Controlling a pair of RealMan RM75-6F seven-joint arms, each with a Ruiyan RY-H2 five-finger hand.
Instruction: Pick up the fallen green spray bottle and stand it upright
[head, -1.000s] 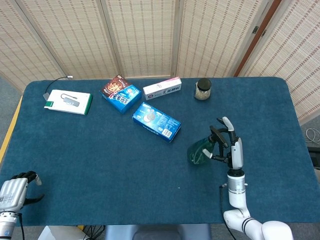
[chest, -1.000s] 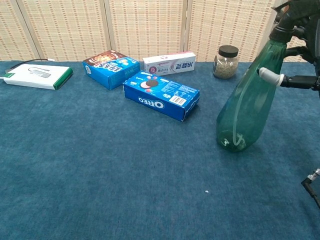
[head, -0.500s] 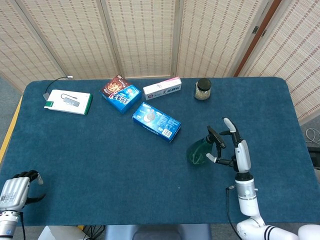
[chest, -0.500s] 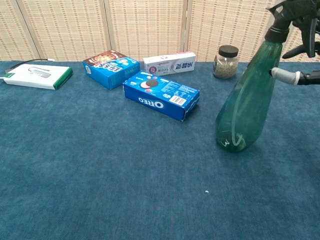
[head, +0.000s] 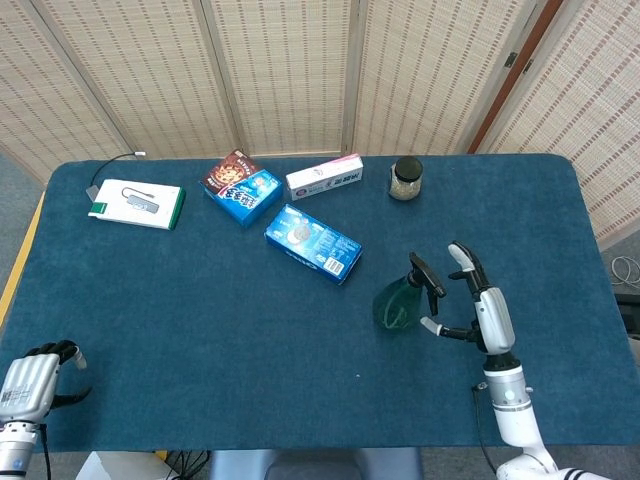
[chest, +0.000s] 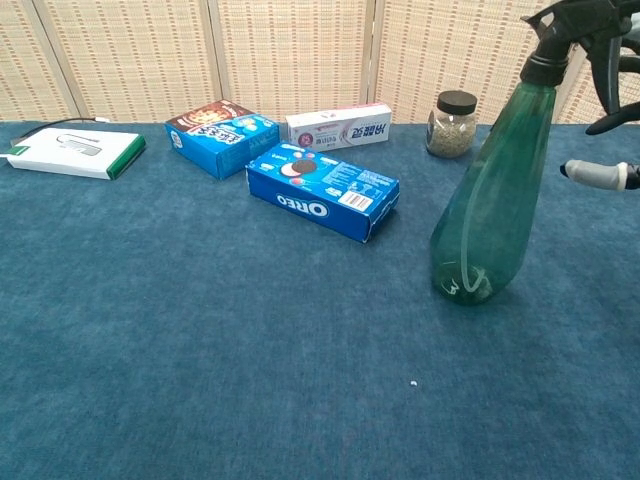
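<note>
The green spray bottle (chest: 492, 200) stood on its base on the blue surface (head: 180, 300), toward my right side, leaning a little with its black trigger head (chest: 563, 25) tipped to the right. My right robot hand (head: 482, 305) was just beside it with the fingers spread, and I saw a clear gap between my fingertips (chest: 597, 174) and the bottle's neck, so I held nothing. My left robot hand (head: 30, 378) sat at the near left corner of the surface, well apart from everything, fingers curled in on nothing as far as I could judge.

The risk I saw was the bottle itself. It was tall, narrow at the top and wide only at the base, and that lean suggested it might not have been fully settled; I judged it could rock and drop back onto its side. My own fingers were the other hazard: a thumb or fingertip catching the trigger as the hand drew off to the right would have been enough to topple it.

Much of my right robot hand was cut off by the chest view's right edge, so only fingertips showed there. The head view showed the bottle small and foreshortened, hiding whether its base sat flat. How much liquid it held I could not tell.
</note>
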